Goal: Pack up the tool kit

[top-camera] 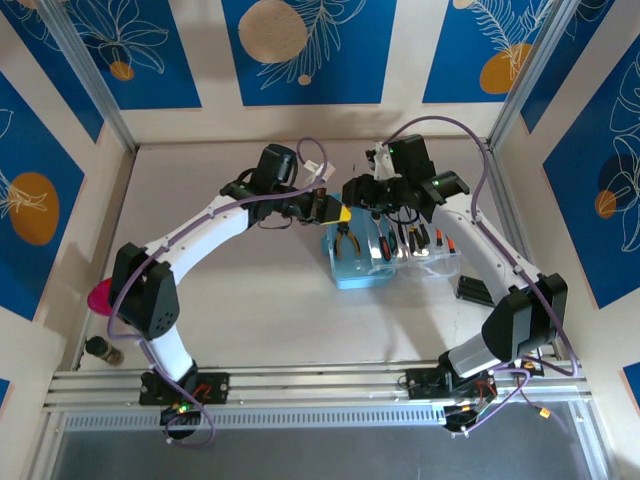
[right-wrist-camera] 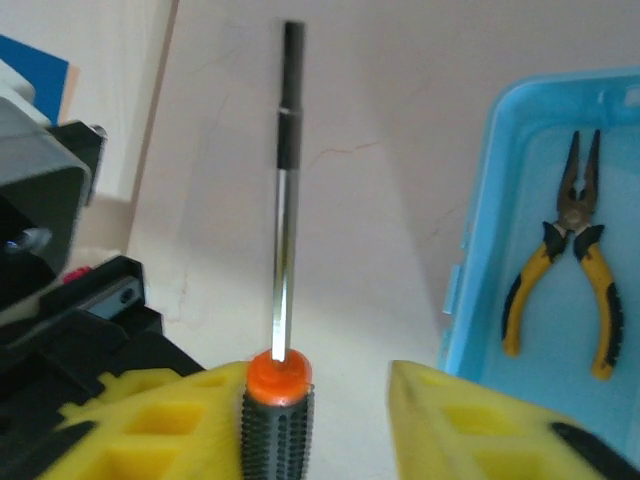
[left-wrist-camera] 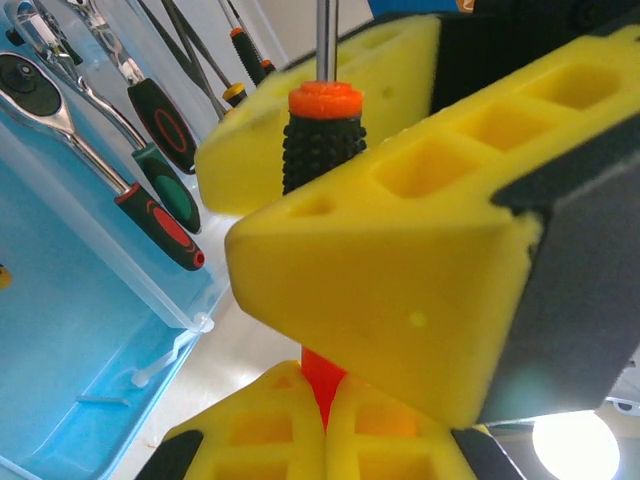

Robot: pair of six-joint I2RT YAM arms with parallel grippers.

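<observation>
light-blue case point(top-camera: 345, 275) sits open. at its far left corner, left gripper point(left-wrist-camera: 325, 405) clamps the screwdriver point(right-wrist-camera: 283, 250) by its orange end; right gripper point(right-wrist-camera: 345, 410) straddles the black handle, jaws partly open. yellow pliers point(right-wrist-camera: 575, 225) lie inside the case.

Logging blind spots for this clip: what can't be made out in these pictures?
Top view: the screwdriver, mostly hidden under the left pincer and right pincer.
Right wrist view: its handle base, cut by the bottom edge; the case, cut by the right edge.
Left wrist view: stowed tools, tips cut by the top edge.
</observation>
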